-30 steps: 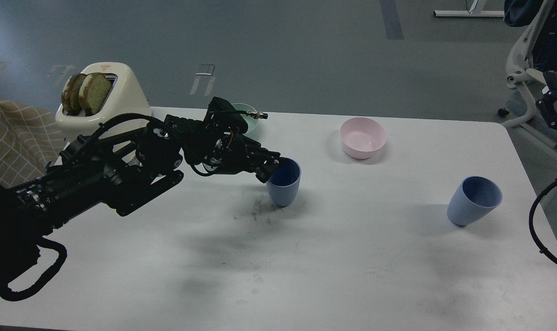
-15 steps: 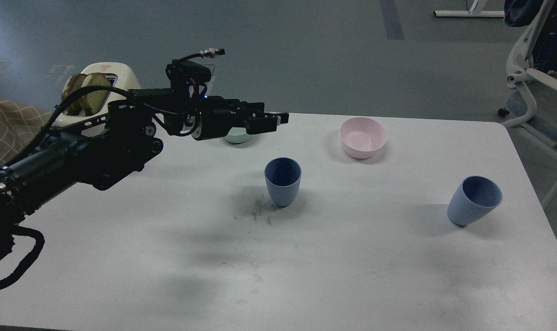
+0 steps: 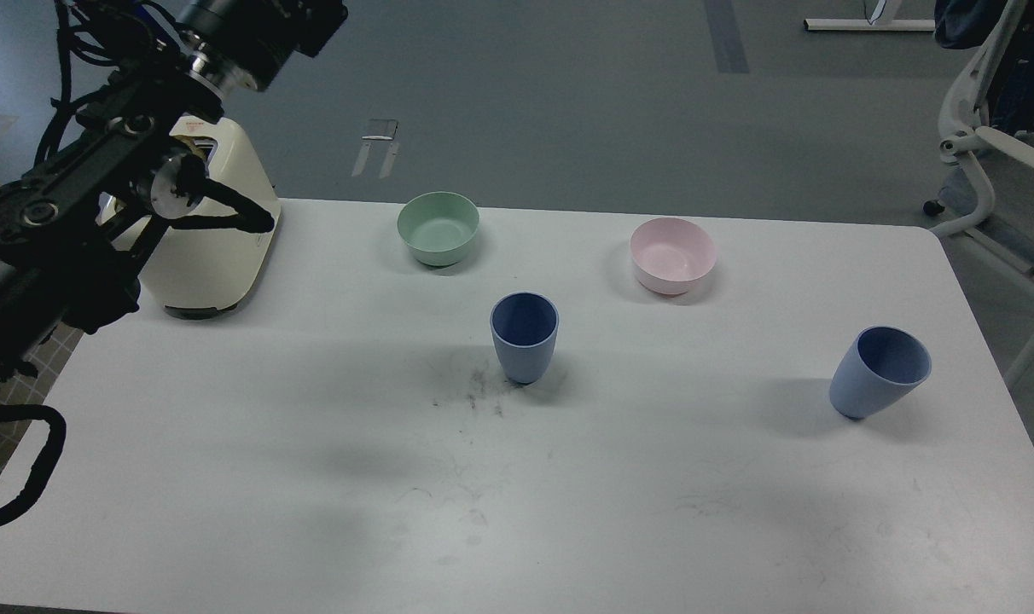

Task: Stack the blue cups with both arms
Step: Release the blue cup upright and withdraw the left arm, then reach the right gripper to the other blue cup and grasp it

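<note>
A robotics lab or test room rather than a home; a plain white table (image 3: 568,512), scuffed with dark marks, stands on a bare grey floor (image 3: 568,102) marked with tape; a black robot arm (image 3: 82,188) with loose cables reaches in at the left; household props sit staged on the table, a cream toaster (image 3: 218,247) and two plastic bowls; a white wheeled frame (image 3: 986,162) stands at the right.
</note>
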Controlling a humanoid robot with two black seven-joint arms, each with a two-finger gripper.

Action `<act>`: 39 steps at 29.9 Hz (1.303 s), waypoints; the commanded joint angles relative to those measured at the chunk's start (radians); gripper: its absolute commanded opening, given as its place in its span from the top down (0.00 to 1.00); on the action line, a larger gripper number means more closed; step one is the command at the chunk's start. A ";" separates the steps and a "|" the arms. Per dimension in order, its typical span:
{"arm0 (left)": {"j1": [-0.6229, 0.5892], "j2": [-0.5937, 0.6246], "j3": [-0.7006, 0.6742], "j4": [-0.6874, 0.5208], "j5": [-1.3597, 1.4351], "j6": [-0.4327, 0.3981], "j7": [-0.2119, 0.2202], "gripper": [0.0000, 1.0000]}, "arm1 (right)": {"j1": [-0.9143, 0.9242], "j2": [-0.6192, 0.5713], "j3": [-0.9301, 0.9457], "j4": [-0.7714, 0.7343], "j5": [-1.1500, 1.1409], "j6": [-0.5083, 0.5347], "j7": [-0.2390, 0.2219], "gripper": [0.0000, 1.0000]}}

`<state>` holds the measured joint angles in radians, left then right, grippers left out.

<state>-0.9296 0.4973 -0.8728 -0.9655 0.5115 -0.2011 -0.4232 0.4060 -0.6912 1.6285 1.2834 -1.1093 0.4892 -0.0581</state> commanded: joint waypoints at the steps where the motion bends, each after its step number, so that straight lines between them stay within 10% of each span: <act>1: 0.030 -0.005 -0.147 0.022 -0.109 -0.020 0.003 0.03 | 0.008 -0.040 -0.111 0.069 -0.250 0.000 0.012 0.00; 15: 0.117 -0.025 -0.212 0.054 -0.126 -0.047 0.008 0.03 | 0.037 -0.126 -0.495 0.097 -0.659 0.000 0.067 0.00; 39: 0.117 -0.006 -0.202 0.051 -0.125 -0.037 0.018 0.03 | -0.121 -0.114 -0.559 0.083 -0.788 0.000 0.069 0.26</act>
<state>-0.8138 0.4903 -1.0783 -0.9141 0.3865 -0.2379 -0.4050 0.3038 -0.8010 1.0684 1.3708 -1.8863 0.4887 0.0108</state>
